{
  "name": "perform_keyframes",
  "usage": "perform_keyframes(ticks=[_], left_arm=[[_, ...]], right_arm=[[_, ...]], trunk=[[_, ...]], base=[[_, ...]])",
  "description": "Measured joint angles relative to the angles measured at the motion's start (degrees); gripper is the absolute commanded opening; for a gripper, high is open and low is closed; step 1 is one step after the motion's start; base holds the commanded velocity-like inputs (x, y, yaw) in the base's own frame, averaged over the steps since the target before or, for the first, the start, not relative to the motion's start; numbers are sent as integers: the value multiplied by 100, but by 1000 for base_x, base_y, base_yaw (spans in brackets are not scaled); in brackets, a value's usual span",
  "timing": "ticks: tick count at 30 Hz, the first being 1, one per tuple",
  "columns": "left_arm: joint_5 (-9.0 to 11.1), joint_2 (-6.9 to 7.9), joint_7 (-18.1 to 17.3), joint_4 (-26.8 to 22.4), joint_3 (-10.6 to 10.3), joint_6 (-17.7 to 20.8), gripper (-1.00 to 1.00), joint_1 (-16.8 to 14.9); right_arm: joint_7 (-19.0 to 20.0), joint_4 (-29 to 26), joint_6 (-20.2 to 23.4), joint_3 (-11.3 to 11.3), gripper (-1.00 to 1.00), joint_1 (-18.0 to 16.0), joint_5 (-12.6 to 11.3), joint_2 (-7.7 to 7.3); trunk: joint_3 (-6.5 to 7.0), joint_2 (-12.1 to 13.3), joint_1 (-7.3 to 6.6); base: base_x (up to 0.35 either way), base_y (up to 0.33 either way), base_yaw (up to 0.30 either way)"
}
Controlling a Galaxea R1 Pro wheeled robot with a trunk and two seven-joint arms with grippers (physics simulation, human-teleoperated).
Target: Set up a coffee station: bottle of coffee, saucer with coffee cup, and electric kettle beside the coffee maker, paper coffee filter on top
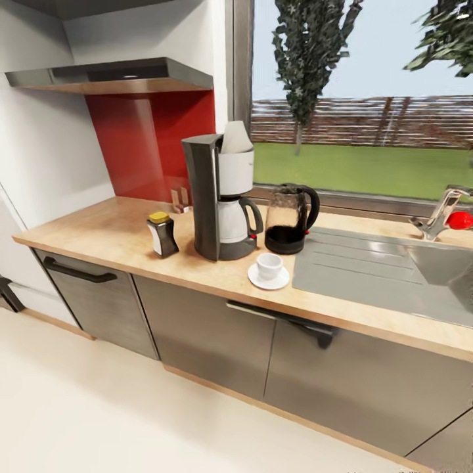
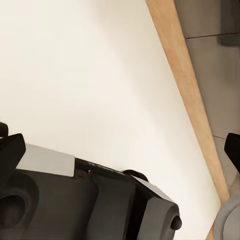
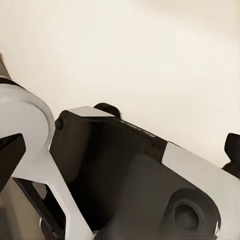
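The coffee maker (image 1: 220,197) stands on the kitchen countertop (image 1: 98,233) with the white paper coffee filter (image 1: 235,138) upright on its top. The bottle of coffee (image 1: 161,234) stands just left of it. To its right is the electric kettle (image 1: 291,219). In front, the coffee cup (image 1: 269,265) sits on the saucer (image 1: 269,281). The kitchen shelf (image 1: 112,80) above the red panel is bare. My left gripper (image 2: 121,152) and right gripper (image 3: 121,152) are open, fingertips wide apart, held low over the floor and my own base.
A steel sink and drainboard (image 1: 387,263) with a faucet (image 1: 439,215) and a red object (image 1: 459,220) lie right of the kettle. A small brown folded piece (image 1: 179,199) stands by the red panel. Dark cabinet fronts (image 1: 203,335) run below; pale floor (image 1: 98,407) spreads in front.
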Motion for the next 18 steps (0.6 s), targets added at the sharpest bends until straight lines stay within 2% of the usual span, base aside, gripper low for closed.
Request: perform_keyframes(ticks=[15, 18], left_arm=[[-2, 0, 232, 0, 0, -7, 100, 0], [-1, 0, 240, -1, 0, -7, 100, 1]], right_arm=[[0, 1, -7, 0, 100, 3, -1, 2], [-5, 1, -4, 1, 100, 3, 1, 2]], trunk=[[42, 0, 1], [47, 0, 0]], base=[[23, 29, -253], [125, 125, -129]])
